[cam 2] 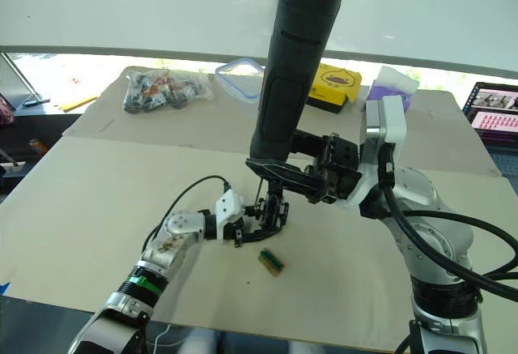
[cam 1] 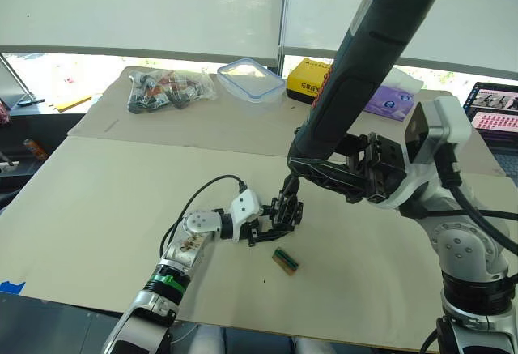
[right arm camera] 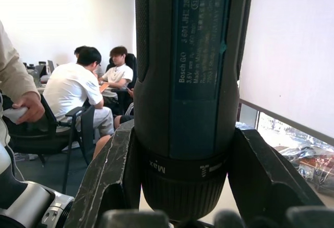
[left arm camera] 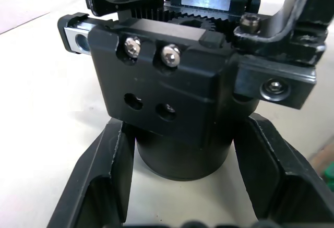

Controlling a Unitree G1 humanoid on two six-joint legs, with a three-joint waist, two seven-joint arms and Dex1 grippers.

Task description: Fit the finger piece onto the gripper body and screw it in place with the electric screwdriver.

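Your right end effector (cam 1: 324,172) is clamped around the lower barrel of the electric screwdriver (cam 1: 368,54), its two fingers pressing the collar from either side in the right wrist view; the tool stands tilted, rounded end high and thin bit pointing down toward the workpiece. Your left end effector (cam 1: 261,228) is closed on the round base of the gripper body (left arm camera: 172,97), one finger on each side of the cylinder, steadying it on the counter (cam 1: 97,208). In the left wrist view the body's front block shows two seated screw heads above two empty holes, with a rack and gear on top. The screwdriver's bit reaches down to the top of the gripper body in the head views, though whether it touches a screw cannot be told. Whether the finger piece is already seated on the body is also not clear from these pictures; the dark parts merge where the tools meet. A small green-and-brown block (cam 1: 284,261) lies just beside the left end effector, apart from it. At the far edge of the counter lie a bag of parts (cam 1: 166,88), a clear plastic lid (cam 1: 251,78), a yellow box (cam 1: 312,83) and a purple packet (cam 1: 392,99). The step in hand looks to be the screwing stage. The next move calls for you to square the bit with the screw axis, hold the body firm, and press straight down as the tool turns.
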